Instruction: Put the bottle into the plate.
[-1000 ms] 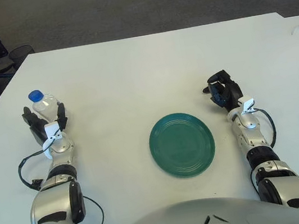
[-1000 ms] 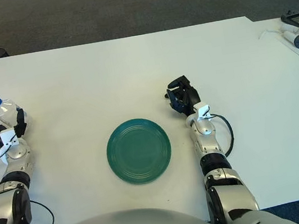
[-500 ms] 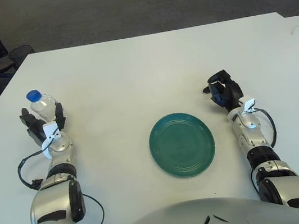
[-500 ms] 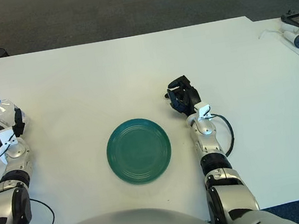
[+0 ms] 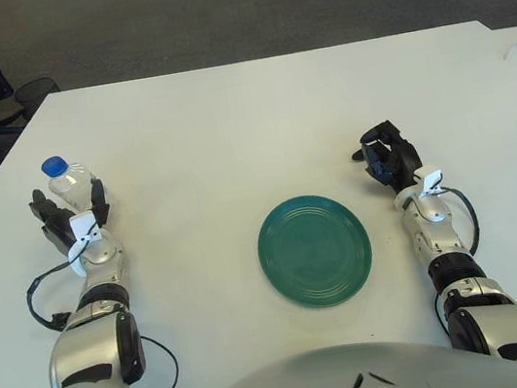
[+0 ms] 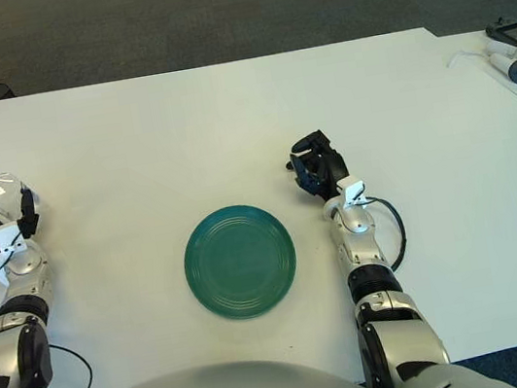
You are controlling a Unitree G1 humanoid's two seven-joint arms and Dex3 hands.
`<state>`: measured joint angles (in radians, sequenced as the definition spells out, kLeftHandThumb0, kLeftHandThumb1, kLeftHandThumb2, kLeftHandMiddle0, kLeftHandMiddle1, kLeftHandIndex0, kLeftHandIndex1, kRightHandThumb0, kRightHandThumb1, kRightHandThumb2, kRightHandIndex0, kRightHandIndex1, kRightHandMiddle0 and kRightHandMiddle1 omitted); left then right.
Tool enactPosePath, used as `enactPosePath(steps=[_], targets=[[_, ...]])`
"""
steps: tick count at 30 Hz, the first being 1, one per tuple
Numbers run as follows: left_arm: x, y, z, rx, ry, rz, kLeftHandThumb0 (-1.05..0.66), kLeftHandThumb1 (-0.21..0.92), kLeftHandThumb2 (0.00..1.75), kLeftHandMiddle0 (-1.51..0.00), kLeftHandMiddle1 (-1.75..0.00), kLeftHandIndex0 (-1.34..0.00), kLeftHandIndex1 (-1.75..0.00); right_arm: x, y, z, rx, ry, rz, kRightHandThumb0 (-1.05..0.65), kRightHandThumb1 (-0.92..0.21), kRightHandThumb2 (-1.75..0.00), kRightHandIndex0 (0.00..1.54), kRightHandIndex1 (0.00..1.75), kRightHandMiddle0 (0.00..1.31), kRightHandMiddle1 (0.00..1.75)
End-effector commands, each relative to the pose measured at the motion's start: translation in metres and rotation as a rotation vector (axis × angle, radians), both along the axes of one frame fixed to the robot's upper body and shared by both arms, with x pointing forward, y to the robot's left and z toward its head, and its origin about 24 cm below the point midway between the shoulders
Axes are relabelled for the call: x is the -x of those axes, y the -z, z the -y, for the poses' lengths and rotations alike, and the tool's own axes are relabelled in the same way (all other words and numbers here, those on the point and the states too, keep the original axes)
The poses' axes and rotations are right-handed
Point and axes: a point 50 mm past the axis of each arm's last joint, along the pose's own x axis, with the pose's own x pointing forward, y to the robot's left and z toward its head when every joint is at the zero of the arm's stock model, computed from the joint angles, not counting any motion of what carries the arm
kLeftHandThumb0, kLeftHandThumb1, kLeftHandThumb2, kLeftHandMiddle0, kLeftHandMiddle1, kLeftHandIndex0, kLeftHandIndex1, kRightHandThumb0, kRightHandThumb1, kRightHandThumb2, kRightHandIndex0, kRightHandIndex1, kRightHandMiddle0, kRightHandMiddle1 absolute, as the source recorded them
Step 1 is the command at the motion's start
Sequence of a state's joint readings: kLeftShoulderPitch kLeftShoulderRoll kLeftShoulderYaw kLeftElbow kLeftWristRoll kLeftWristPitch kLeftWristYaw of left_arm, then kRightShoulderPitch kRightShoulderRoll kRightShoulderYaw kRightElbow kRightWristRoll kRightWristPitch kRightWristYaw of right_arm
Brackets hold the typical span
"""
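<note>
Bottle with a blue cap stands at the left of the frame on the white surface, the left hand open beside it. Green plate lies at centre, well apart. Right hand, right of the plate, is curled and holds nothing.

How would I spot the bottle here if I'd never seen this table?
Start at the white table and go to its left side, well left of the green plate. The bottle stands by the open left hand: small, clear, with a blue cap.
</note>
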<state>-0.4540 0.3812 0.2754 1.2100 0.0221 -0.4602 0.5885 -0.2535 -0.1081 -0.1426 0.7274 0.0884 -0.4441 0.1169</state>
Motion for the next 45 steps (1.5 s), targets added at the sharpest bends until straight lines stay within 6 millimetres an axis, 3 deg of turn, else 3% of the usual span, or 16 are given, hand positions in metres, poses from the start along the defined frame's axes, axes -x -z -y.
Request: enactPosePath(steps=[1,24,45], targets=[[-0.006,-0.009,-0.007,-0.038,0.039,-0.016,-1.05,0.92,0.26,-0.01,-0.69,0.00,-0.48,0.032,0.046,0.007,-0.014,0.039,-0.261,-0.01,-0.83,-0.59,0.31,1.49,0.23,1.75],[-0.026,-0.038,-0.021,-0.087,0.280,-0.053,-1.01,0.90,0.13,0.00,-0.74,0.00,-0.46,0.032,0.044,0.005,-0.009,0.023,-0.256,-0.01,-0.84,-0.58,0.32,1.49,0.21,1.75],[-0.031,-0.045,-0.027,-0.054,0.384,-0.080,-0.99,0.86,0.10,0.00,-0.75,0.00,-0.45,0.033,0.044,0.004,-0.016,0.030,-0.253,-0.01,-0.86,-0.55,0.29,1.50,0.20,1.75]])
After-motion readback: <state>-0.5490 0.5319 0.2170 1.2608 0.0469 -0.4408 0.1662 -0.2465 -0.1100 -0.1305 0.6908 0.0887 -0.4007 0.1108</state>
